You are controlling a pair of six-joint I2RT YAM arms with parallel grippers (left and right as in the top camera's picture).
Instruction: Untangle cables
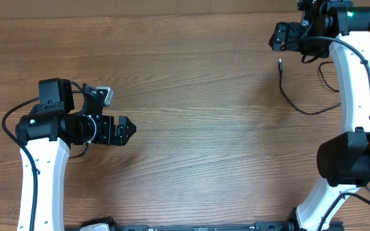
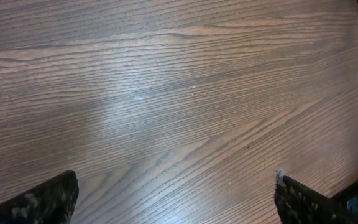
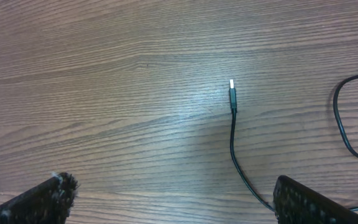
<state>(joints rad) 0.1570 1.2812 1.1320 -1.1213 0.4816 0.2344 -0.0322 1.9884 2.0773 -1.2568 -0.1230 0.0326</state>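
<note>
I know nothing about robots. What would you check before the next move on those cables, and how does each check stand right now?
1. Right gripper open and holding nothing: ok.
2. Left gripper open and holding nothing: ok.
3. Thin black cable with silvery plug tip in the right wrist view: ok. It lies flat on the wooden table, touching neither finger.
4. That strand clear of the second black cable loop: ok near the plug, where they lie apart. Further along, cannot tell.
5. A cable between the left gripper's fingers: not ok, only bare wood there.
6. Every cable fully visible: cannot tell, because the right arm hides part in the overhead view.
</note>
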